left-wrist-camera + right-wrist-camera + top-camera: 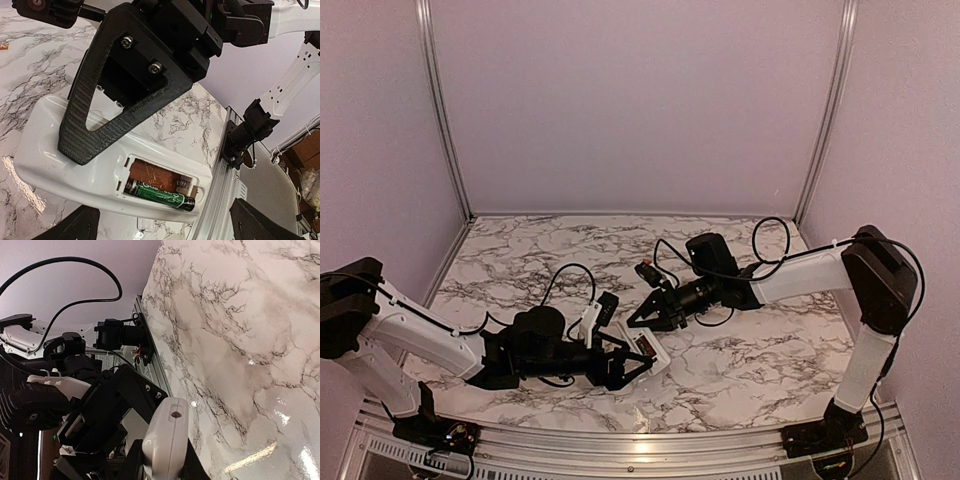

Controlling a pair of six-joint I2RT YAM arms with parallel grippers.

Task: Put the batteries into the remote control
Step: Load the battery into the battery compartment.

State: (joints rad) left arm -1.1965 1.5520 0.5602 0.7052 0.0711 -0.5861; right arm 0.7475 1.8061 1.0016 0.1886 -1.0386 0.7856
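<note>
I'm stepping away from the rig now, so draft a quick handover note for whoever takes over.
Right gripper: shut on the remote control, back side up, battery compartment open.
Left gripper: open, straddling the remote's end, not gripping.
Done: one green-and-black battery seated.
Left: second slot empty; a small red cylinder on the table, probably the other battery, still needs loading.

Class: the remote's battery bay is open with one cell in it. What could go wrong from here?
The remote control has one battery seated and no cover on, so if the right gripper tilts it, the battery might slip out. That gripper's finger lies across the remote's back close to the empty slot, so it could crowd the second cell going in.
</note>
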